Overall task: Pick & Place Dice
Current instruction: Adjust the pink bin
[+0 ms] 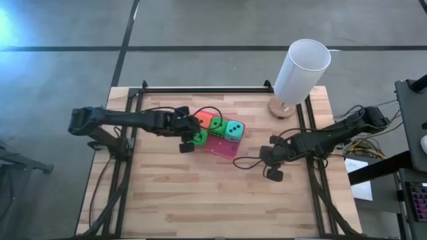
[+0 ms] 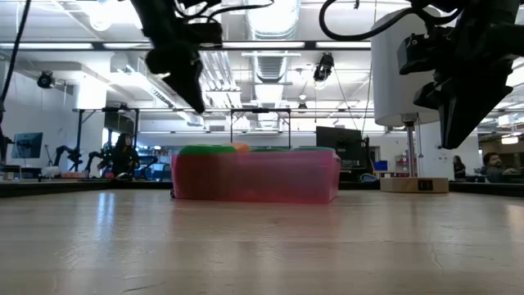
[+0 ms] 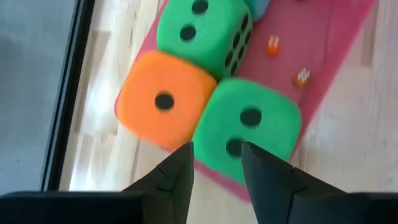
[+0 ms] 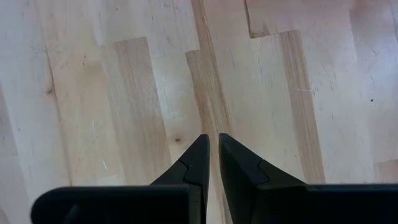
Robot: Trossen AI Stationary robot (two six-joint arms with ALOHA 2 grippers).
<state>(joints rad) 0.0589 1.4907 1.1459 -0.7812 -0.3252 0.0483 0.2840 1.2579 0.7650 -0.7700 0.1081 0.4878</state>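
You are looking at 4 small soft foam cubes with black pips, and all 4 are sitting together in the pink rectangular bin [image 1: 223, 148] in the middle of the wooden plank surface [image 1: 213, 200]: the orange die [image 1: 202, 121], the first bright green die [image 1: 216, 125], the teal die [image 1: 234, 130], and the second bright green die [image 1: 198, 138] at the bin's near-left edge. Judging from this, the placing is looking nearly finished or finished; I cannot say if any die is meant to go elsewhere.

The left end effector [image 3: 216, 168] is hanging just above the second green die, with its 2 dark fingers a little apart and nothing between them, so it is holding no die. The right end effector [image 4: 213, 158] is waiting over bare wood, well apart from the bin, with its fingers pressed together and empty.

The dice are looking matte, with rounded corners and edges. The bin is looking smooth and slightly translucent in the low view. The tall white cylinder [image 1: 301, 70] is standing on a round wooden base at the far right of the surface.
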